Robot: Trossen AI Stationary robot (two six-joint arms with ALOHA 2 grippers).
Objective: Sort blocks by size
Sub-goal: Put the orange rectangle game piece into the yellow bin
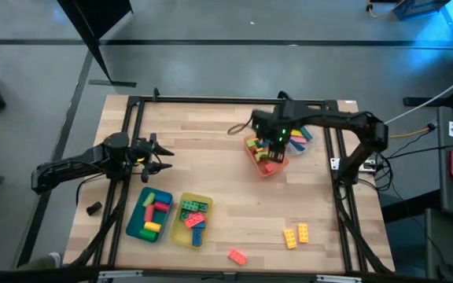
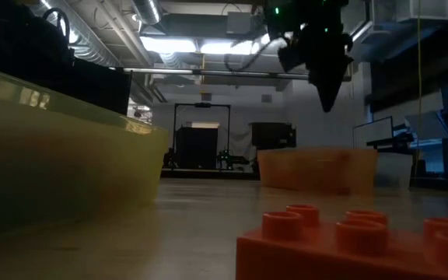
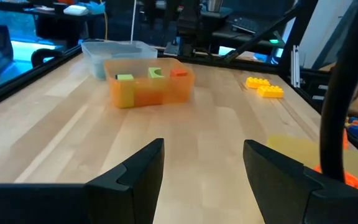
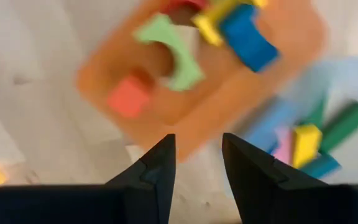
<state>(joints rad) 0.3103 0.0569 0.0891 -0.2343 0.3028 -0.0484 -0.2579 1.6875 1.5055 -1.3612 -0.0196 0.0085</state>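
Blocks (image 1: pixel 154 214) fill teal tray (image 1: pixel 135 222), yellow tray (image 1: pixel 180 231), orange tray (image 4: pixel 104 62); both grippers' fingers apart, empty.

Two trays (image 1: pixel 149 215) (image 1: pixel 193 219) sit side by side at the table's (image 1: pixel 211 149) near left, each with blocks in it. Two more trays (image 1: pixel 267 156) (image 1: pixel 300 137) touch at far right, both holding blocks; right gripper (image 1: pixel 272 140) above them. Paired blocks (image 1: pixel 296 234) lie near right; a single block (image 1: pixel 237 255) at the near edge. Left gripper (image 1: pixel 160 156) at the left edge.
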